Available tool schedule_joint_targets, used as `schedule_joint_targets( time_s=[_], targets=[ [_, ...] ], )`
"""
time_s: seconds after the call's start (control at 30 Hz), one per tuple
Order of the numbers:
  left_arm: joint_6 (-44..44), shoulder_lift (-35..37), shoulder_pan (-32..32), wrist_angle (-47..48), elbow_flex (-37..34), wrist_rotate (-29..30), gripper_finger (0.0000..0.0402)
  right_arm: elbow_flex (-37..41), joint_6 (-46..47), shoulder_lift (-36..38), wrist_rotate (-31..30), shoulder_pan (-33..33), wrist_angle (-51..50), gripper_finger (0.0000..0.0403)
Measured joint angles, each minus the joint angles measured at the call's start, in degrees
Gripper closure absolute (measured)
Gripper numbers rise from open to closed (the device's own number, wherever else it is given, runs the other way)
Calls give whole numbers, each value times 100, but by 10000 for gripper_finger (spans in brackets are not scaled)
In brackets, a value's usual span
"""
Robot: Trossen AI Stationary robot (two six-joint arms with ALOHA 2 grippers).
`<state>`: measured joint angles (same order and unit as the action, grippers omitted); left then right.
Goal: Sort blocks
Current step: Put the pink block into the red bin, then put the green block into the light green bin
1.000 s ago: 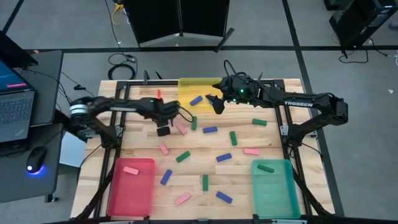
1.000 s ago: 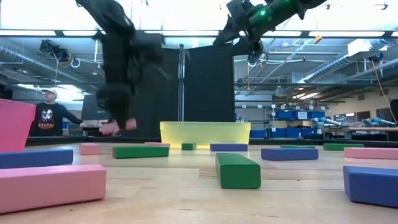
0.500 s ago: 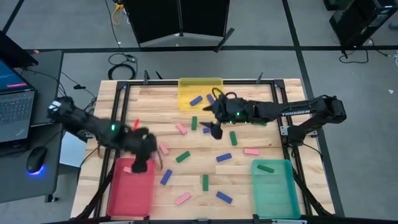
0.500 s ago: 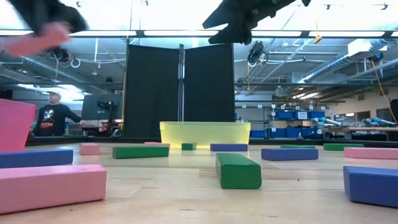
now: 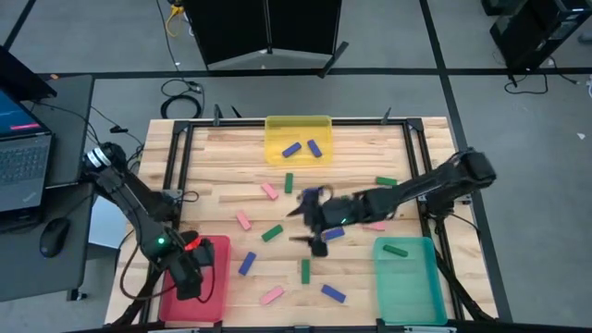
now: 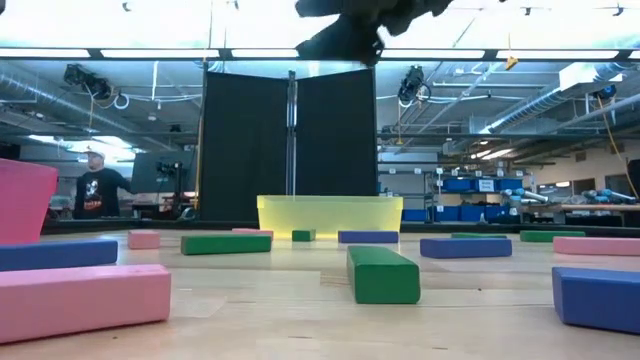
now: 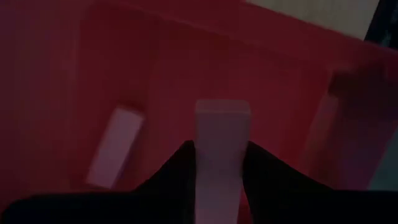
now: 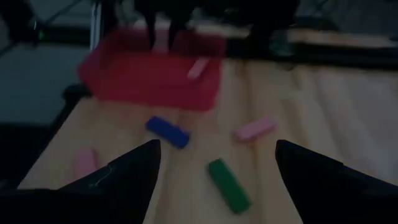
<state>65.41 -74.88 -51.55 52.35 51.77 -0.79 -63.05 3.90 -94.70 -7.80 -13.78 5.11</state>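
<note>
Gripping a flat pink rectangular block (image 7: 222, 149) between closed-in fingers, the left end effector (image 5: 188, 277) hangs over the red plastic tray (image 5: 218, 277) at the surface's 7 o'clock. A second pink block (image 7: 114, 144) lies inside. Right end effector (image 5: 317, 239), spread wide and empty, hovers mid-surface.
</note>
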Motion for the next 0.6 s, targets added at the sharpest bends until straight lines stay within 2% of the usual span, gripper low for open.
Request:
schedule_joint_targets(
  time_s=[0.07, 0.13, 0.3, 0.37, 0.47, 0.6],
  targets=[
    [218, -53, -83, -358, -173, -19, 297, -195, 16, -429, 7, -53, -16, 68],
    [311, -109, -147, -522, -234, -79, 274, -416, 74, -795, 1, -44, -166, 62],
    [354, -126, -262, -594, -204, -189, 139, -997, 77, -1522, -3, -161, -182, 57],
    [294, -119, -285, -454, -98, -163, 98, -1181, -12, -1733, 7, -208, -250, 57],
    [-41, -114, -304, -281, 203, 232, 61, -1441, -196, -2064, 3, -170, -311, 57],
    [-482, -7, -291, 0, 672, 1176, 50, -1992, -358, -2651, 116, 10, -942, 58]
  ],
)
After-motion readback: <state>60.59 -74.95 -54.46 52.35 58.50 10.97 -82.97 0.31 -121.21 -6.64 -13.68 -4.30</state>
